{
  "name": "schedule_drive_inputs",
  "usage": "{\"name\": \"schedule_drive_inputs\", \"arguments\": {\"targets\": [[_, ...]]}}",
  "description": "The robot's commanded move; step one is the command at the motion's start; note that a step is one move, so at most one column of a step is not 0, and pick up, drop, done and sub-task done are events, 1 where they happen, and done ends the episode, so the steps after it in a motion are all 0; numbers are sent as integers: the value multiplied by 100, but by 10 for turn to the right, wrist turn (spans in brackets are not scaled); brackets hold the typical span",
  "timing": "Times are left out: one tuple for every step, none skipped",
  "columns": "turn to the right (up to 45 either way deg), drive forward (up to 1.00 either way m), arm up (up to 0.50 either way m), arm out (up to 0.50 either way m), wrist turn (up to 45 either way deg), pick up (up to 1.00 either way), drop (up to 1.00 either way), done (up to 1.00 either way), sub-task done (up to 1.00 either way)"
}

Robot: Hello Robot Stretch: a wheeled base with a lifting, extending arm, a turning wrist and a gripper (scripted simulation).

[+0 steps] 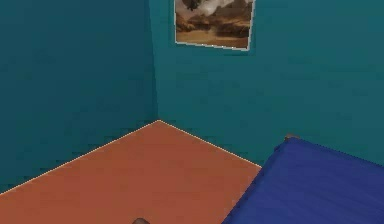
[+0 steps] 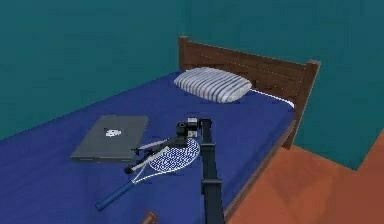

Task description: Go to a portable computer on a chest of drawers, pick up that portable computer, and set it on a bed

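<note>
One closed grey portable computer (image 2: 110,138) lies flat on the blue bed (image 2: 60,110), toward the arm side view's left. Just beside it lies one racket (image 2: 165,162), and one striped pillow (image 2: 213,84) rests near the wooden headboard (image 2: 250,60). The gripper (image 2: 143,150) is over the racket; I cannot tell whether it holds anything. One picture (image 1: 214,22) hangs on the teal wall.

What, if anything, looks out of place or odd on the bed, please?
A tennis racket lies on the bed beside the closed laptop, an unusual thing for a bed. The pillow sits neatly; nothing looks spilled or damaged.
</note>
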Motion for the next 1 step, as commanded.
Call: {"name": "schedule_drive_inputs", "arguments": {"targets": [[0, 0, -30, 0, 0, 0, 0, 0, 0]]}}
